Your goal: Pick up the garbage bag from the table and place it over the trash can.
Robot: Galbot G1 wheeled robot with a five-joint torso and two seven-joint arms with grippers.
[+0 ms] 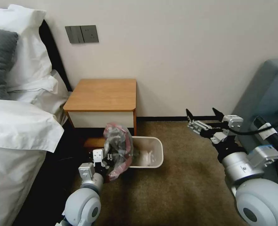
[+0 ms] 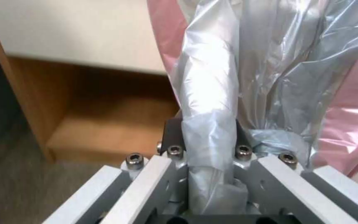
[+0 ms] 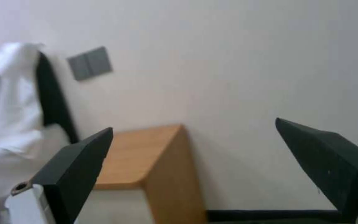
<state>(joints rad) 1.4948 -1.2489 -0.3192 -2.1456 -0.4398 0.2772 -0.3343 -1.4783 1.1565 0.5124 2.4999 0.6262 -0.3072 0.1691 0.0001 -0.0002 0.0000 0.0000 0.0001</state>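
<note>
The garbage bag [image 1: 117, 147] is hanging bunched in the air at the left end of the trash can [image 1: 151, 153], its crinkled grey plastic rising above the bin's rim and its pinkish-red edge trailing down the near side toward the carpet [image 1: 182, 175]. The left gripper [image 1: 109, 159] is clamping a twisted neck of the bag from below; in the left wrist view that grey fold [image 2: 210, 124] is running straight down between the closed fingers [image 2: 172, 133], with the pink edge [image 2: 349, 102] spilling off to one side. The trash can is standing on the carpet just in front of the table [image 1: 102, 95], lower than its top, and its inside is showing pale and bare of any lining. Behind the bag, the table's white drawer front [image 1: 99, 119] and low open shelf [image 2: 104, 124] are facing the robot. The right gripper [image 1: 204, 116] is hovering well apart from the bin, out over the carpet on the right, with its two dark fingers [image 3: 79, 161] spread wide and nothing between them. The bed [image 1: 16, 125] with white bedding is lying to the left of the table, and a grey wall switch plate [image 1: 81, 34] is sitting above it.
</note>
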